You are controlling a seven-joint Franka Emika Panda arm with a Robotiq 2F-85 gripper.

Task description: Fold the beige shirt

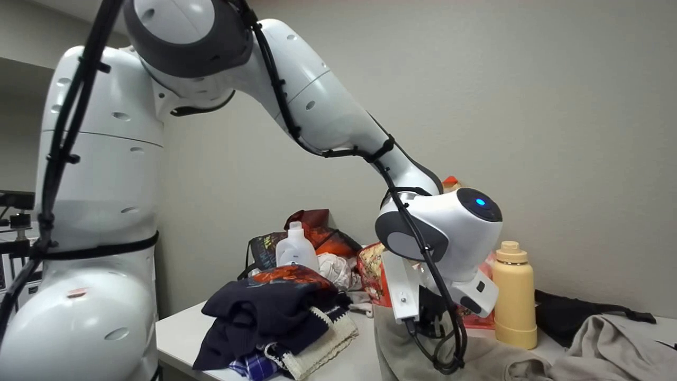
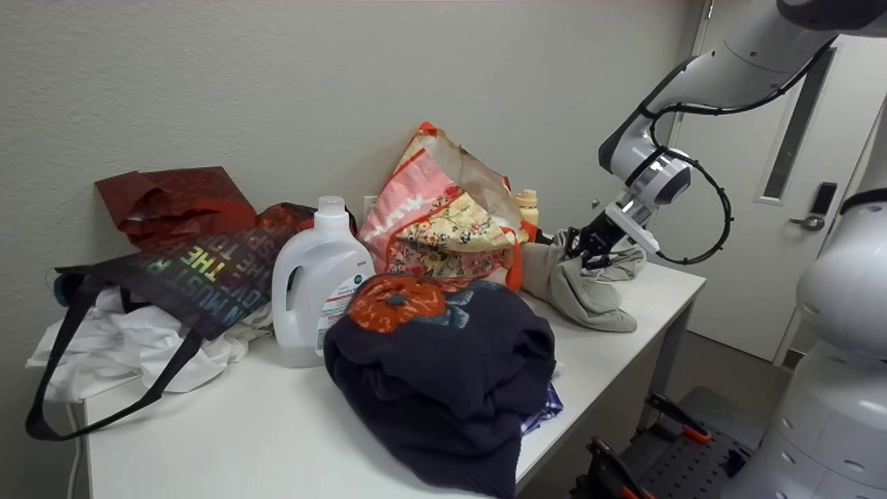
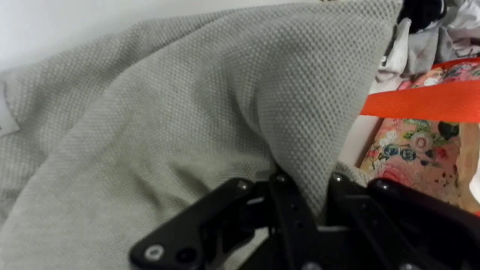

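Soft, muted light on the wall (image 1: 555,132) — glare spots on the arm (image 1: 322,100); both exterior views fairly sharp. Wrist view: worktop (image 3: 56,26) bright, shirt (image 3: 168,120) folds shadowed, end effector (image 3: 309,185) dark — soft focus.

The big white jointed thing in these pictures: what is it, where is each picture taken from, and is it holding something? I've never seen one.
That is a robot arm, steered by a person. Both exterior views come from cameras standing apart from it, looking from different places. The close-up comes from a camera on the arm itself, looking past its end effector, a black pincer that does the grasping. A fold of the beige shirt is pinched in it; much of the rest lies rumpled on the white table. Other things there include a dark sweater with an orange flower, a white jug, a flowered bag and a yellow bottle.
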